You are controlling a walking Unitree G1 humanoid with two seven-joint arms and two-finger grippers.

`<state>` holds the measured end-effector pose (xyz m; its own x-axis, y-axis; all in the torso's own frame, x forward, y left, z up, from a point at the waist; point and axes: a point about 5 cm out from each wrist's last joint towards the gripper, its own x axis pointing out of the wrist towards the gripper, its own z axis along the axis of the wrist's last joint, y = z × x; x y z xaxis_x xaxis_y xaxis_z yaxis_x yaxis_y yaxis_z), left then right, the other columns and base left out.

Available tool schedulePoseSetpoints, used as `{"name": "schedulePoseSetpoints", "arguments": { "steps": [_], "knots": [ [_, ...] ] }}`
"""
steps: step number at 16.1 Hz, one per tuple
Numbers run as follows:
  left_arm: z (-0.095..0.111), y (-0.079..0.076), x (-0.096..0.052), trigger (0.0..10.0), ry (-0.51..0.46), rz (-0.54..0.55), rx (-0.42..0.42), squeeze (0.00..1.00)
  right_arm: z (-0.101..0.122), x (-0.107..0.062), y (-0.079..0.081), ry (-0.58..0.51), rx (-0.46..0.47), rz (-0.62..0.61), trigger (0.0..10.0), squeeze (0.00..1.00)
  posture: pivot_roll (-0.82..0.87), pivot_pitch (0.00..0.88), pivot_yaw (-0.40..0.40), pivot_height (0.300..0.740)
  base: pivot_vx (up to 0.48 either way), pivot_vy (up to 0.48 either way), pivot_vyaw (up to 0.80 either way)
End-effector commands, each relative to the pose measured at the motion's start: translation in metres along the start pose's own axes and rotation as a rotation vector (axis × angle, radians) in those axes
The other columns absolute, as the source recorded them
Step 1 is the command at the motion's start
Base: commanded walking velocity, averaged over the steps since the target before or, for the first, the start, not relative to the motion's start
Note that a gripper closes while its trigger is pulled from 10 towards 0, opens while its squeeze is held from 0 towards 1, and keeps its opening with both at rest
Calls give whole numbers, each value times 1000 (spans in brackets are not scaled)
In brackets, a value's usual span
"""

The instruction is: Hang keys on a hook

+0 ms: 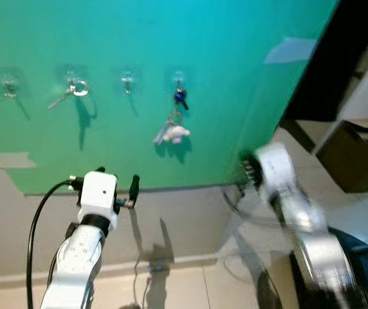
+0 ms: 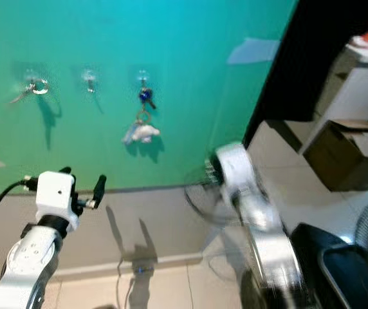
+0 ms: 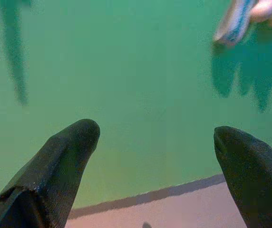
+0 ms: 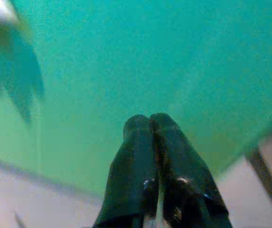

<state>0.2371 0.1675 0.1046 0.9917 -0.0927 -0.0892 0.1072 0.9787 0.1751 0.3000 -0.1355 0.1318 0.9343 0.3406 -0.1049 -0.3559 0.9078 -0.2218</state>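
The keys (image 1: 179, 98) hang on the fourth hook (image 1: 179, 78) of a row of small clear hooks stuck to the green wall (image 1: 139, 38), with a soft white plush charm (image 1: 171, 133) dangling below them on a ring, so I judge my task as good as done. My left pincer (image 1: 117, 179) is raised in front of the lower edge of the green panel with its two black fingers spread wide and nothing between them; my right pincer (image 4: 151, 124) has its fingers pressed together on nothing, pointed at the bare wall, and that arm looks blurred in the head views. If I had to handle the bunch again, I would expect it to be light but loose and swingy: hard, slick metal up top, a limp, squashy charm below. I would take hold at the ring or the key heads, not the plush, which would give and let the bunch sway. Another key ring (image 1: 76, 88), thin bright metal, hangs on the second hook from the left, well apart. The wall looks smooth and matt; below it runs a pale strip (image 1: 171, 219), then glossy floor tiles (image 1: 190, 290).
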Motion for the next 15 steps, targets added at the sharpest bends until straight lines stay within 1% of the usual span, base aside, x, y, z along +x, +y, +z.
{"name": "schedulePoseSetpoints", "arguments": {
  "steps": [1, 3, 4, 6, 8, 10, 11, 12, 13, 15],
  "knots": [
    [1, -7, 3, 10000, -5, -18, 1, 0, 6, 9, 4, -9, -27, 56, 10000, 0, 41, 0, -74, 740, 0, 0, 0],
    [2, -13, 8, 10000, -13, -29, -13, 0, 35, 30, 17, -75, -91, 171, 10000, 0, 57, 0, -105, 740, 0, 0, 0],
    [2, -14, 9, 10000, -15, -30, -17, 0, 39, 33, 19, -80, -101, 186, 10000, 0, 58, 0, -109, 740, 0, 0, 0],
    [2, -20, 16, 10000, -19, -37, -14, 0, 63, 45, 23, -124, -144, 262, 10000, 0, 63, 0, -144, 740, 0, 0, 0],
    [1, -23, 19, 10000, -22, -31, -19, 0, 78, 49, 26, -164, -194, 319, 10000, 0, 61, 0, -154, 740, 0, 0, 0],
    [0, -27, 19, 10000, -25, -22, -34, 0, 99, 50, 25, -212, -236, 350, 10000, 0, 54, 0, -169, 740, 0, 0, 0],
    [-1, -28, 18, 10000, -23, -20, -37, 0, 104, 48, 26, -220, -246, 365, 10000, 0, 54, 0, -173, 740, 0, 0, 0],
    [-2, -28, 18, 10000, -23, -15, -39, 0, 104, 45, 27, -217, -252, 375, 10000, 0, 53, 0, -171, 740, 0, 0, 0],
    [-2, -27, 19, 10000, -24, -14, -39, 0, 95, 42, 25, -196, -247, 371, 10000, 0, 50, 0, -165, 740, 0, 0, 0],
    [-3, -27, 19, 10000, -24, -17, -37, 0, 88, 39, 23, -172, -237, 356, 10000, 0, 42, 0, -154, 740, 0, 0, 0]
  ]
}}
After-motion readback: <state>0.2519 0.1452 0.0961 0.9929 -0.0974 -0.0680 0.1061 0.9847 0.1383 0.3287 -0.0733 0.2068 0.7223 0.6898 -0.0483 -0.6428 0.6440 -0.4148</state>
